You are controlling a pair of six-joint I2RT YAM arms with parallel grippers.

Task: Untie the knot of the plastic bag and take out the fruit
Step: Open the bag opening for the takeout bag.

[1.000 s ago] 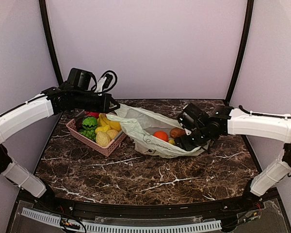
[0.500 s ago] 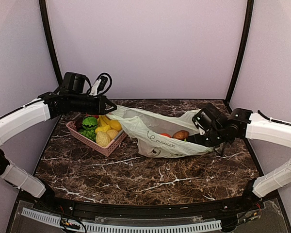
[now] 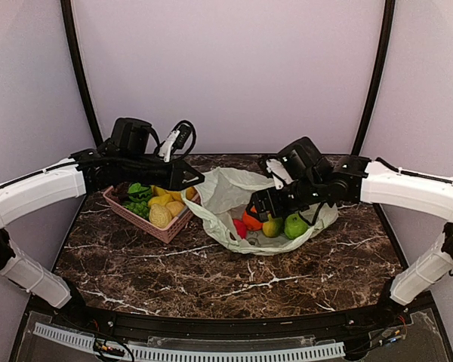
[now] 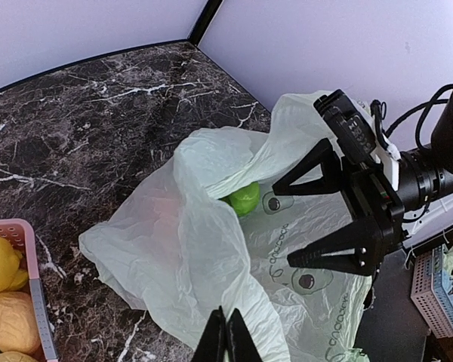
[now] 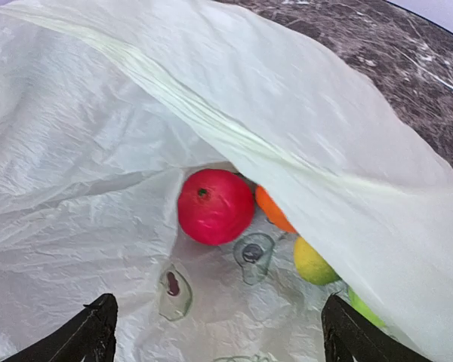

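Since half a second ago my right arm has swung from the bag's right end to above its mouth, and the bag has bunched up shorter. My left claw (image 3: 197, 179) is pinched shut on the rim of the plastic bag (image 3: 225, 190), just past the pink basket (image 3: 147, 223) toward the table's (image 3: 211, 271) middle. The fruit (image 3: 272, 225) lies inside the bag's right end, near the table's middle. My right claw (image 5: 223, 339) hangs over it, spread wide and holding nothing. The bag's long axis runs left to right, with its mouth lifted toward the left. I judge the film could slip from my left claw and collapse over the fruit, or my right claw could catch film along with a piece.
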